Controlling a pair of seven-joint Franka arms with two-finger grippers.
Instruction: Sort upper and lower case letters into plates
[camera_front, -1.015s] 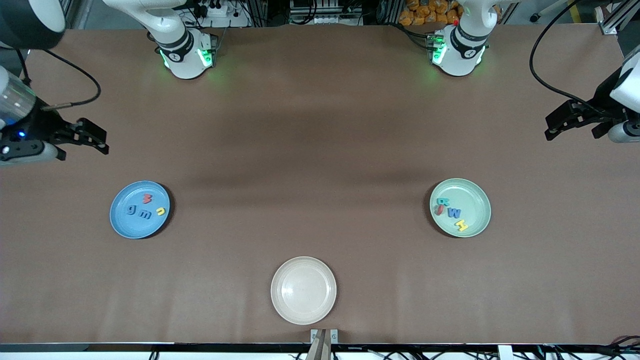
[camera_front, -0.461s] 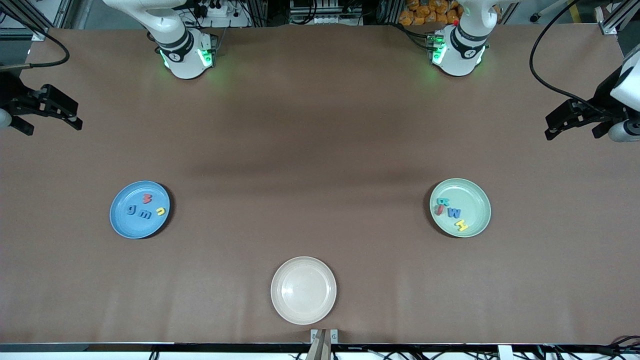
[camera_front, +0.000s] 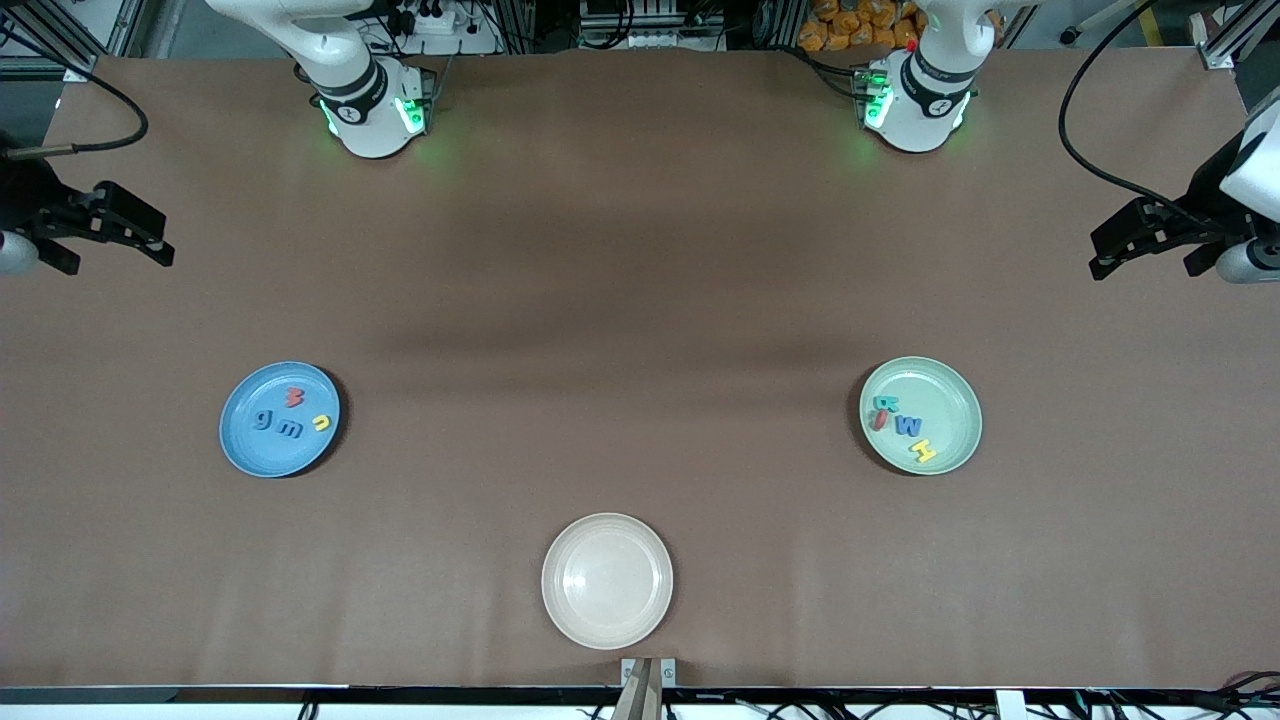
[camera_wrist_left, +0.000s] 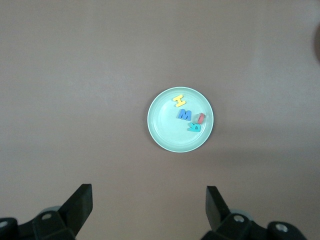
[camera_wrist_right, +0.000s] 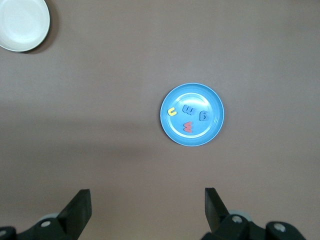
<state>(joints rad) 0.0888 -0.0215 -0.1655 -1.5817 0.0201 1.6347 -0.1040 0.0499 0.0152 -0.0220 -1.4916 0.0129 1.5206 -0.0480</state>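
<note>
Broadly, a brown surface (camera_front: 640, 300) fills the front view, with both arm bases standing along its edge farthest from the front camera. The right arm (camera_front: 340, 90) and the left arm (camera_front: 925, 90) each rise from their bases out of the picture and come back in at their own ends of the surface, wrists held high.

The right gripper (camera_front: 150, 235) hangs over the bare surface at the right arm's end, pointing downward, its jaws spread wide and holding nothing; its wrist view looks straight down past both fingers (camera_wrist_right: 75, 212). The left gripper (camera_front: 1120, 245) hangs over the left arm's end in the same posture, jaws wide and empty, fingers (camera_wrist_left: 80, 205) framing the surface below.

Three plates lie well apart. The cream plate (camera_front: 607, 580) sits nearest the front camera, midway between the two ends, with nothing in it. The blue plate (camera_front: 240, 440) lies toward the right arm's end and the mint green plate (camera_front: 960, 400) toward the left arm's end, both farther from the front camera than the cream one.

The blue plate holds four lowercase letters: a red w (camera_front: 294, 398), a blue g (camera_front: 263, 419), a blue m (camera_front: 290, 430) and a yellow u (camera_front: 321, 423). The mint green plate holds four capitals: a teal R (camera_front: 885, 404), a red I (camera_front: 879, 421) touching it, a blue M (camera_front: 908, 426) and a yellow H (camera_front: 923, 451).
</note>
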